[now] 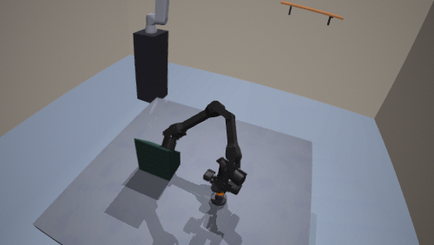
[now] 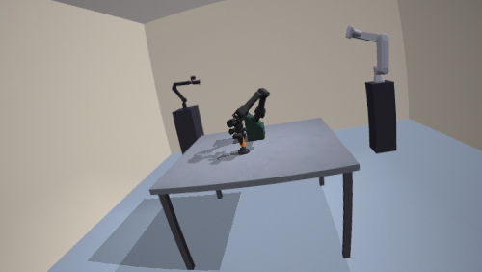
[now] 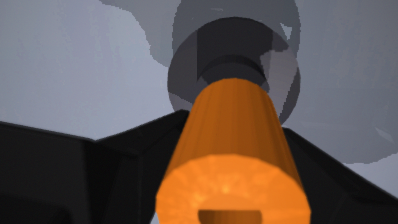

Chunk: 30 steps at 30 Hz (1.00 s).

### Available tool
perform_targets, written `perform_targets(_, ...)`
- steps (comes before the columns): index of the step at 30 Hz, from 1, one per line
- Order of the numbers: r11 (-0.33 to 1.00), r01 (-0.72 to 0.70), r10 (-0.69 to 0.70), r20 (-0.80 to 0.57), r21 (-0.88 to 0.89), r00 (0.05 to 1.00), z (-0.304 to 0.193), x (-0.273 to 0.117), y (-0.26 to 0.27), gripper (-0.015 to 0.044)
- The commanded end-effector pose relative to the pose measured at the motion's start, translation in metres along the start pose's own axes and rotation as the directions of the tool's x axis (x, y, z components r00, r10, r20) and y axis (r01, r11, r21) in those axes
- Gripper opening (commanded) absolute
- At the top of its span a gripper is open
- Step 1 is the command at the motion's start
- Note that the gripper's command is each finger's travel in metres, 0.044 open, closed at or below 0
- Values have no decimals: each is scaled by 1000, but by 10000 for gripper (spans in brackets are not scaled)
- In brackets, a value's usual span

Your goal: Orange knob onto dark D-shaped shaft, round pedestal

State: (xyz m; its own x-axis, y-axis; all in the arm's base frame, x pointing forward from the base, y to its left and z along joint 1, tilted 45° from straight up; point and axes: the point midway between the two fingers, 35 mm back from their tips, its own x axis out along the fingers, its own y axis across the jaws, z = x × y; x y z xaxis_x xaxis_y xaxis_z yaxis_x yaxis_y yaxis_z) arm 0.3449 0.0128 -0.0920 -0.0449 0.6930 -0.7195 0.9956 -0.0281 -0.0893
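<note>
Wrist view: the pincer (image 1: 220, 192) (image 2: 243, 140) (image 3: 231, 127), partly open, grips the orange knob (image 1: 220, 194) (image 2: 243, 143) (image 3: 232, 125), hiding part of the round pedestal (image 1: 219, 201) (image 2: 244, 151) (image 3: 182, 75).

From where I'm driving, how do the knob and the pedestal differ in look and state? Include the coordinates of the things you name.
The knob (image 1: 220, 194) (image 2: 243, 143) (image 3: 232, 120) is bright orange; the pedestal (image 1: 219, 201) (image 2: 244, 151) (image 3: 182, 75) is dark. The knob is clamped in the gripper (image 1: 220, 191) (image 2: 242, 139) (image 3: 232, 150), while the pedestal stands on the table (image 1: 278, 174) (image 2: 299, 154) (image 3: 60, 70), ungripped. Both look round in outline.

round pedestal (image 1: 219, 200) (image 2: 244, 151) (image 3: 182, 75) below the knob (image 1: 220, 194) (image 2: 243, 143) (image 3: 232, 125), green block (image 1: 157, 160) (image 2: 255, 127) well apart, open tabletop between, shaft clearance apparently hidden
</note>
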Motion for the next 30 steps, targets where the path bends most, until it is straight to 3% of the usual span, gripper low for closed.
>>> perform_targets(1, 1000, -3, 3, -2, 4, 1000, -1, 0, 0, 0)
perform_targets(12, 1000, -3, 3, -2, 4, 1000, -1, -4, 2, 0)
perform_targets(19, 980, -2, 3, -2, 201, 1000, 0, -5, 3, 0)
perform_targets(30, 977, -2, 3, -2, 212, 1000, 2, 0, 4, 0)
